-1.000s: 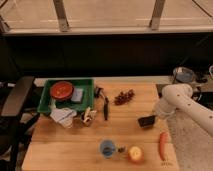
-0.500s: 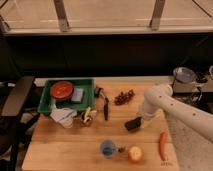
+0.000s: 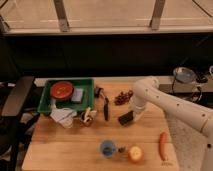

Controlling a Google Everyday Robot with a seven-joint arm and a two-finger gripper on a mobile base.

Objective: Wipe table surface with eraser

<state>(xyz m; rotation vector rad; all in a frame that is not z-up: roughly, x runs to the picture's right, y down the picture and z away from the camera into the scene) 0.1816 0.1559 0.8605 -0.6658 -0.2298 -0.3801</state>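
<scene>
The table surface (image 3: 60,145) is a light-brown wooden butcher-block top. The eraser (image 3: 125,118), a small flat black block, lies on it right of centre. My gripper (image 3: 131,113) reaches in on the white arm from the right and presses down on the eraser, holding it against the wood. The arm covers the gripper's upper part.
A green tray (image 3: 47,97) at the back left holds a red bowl (image 3: 62,90) and a grey-blue sponge (image 3: 77,95). A white cloth (image 3: 62,116), a banana (image 3: 88,116), a black-handled tool (image 3: 105,106), grapes (image 3: 123,96), a blue cup (image 3: 107,148), an apple (image 3: 135,153) and a carrot (image 3: 162,145) lie around.
My gripper has slid the eraser to the left across the table, from near the right edge toward the middle.
</scene>
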